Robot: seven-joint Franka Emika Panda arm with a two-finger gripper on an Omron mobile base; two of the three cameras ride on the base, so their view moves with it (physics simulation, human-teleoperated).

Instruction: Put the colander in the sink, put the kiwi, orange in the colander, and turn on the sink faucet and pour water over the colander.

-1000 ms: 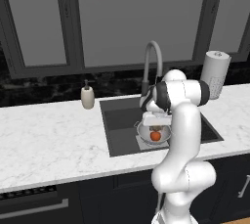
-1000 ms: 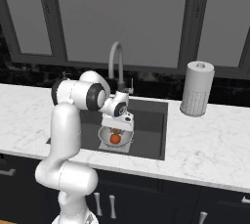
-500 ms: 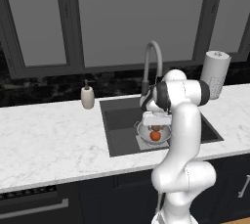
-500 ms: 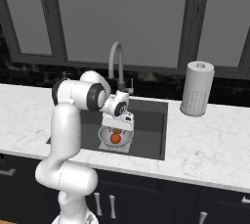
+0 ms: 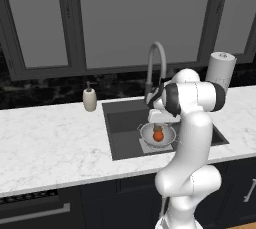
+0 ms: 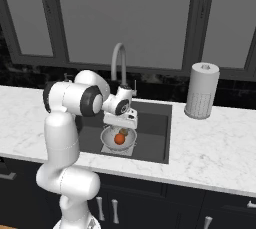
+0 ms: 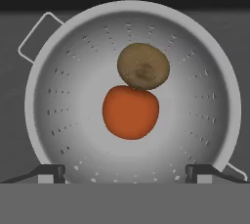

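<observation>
**Inspector:** Where does the tap stand relative to the end effector?

**Assistant:** The tall grey gooseneck sink faucet rises at the back rim of the dark grey recessed sink, behind and above the two-finger gripper. The gripper hangs directly over the silver-grey perforated metal colander, pointing down into it. In my judgement the next move must go up and back toward the faucet; no stream of water is visible.

**Inspector:** State of the gripper?

**Assistant:** Jaws spread wide apart, nothing between them; the two dark tips sit at opposite sides of the bowl's near rim in the hand view.

**Inspector:** Containers and contents?

**Assistant:** The colander rests on the sink floor, on the lighter grey plate. Inside lie the round red-orange orange and the brown oval kiwi, touching at the bowl's centre. Fruit placement appears complete
</observation>
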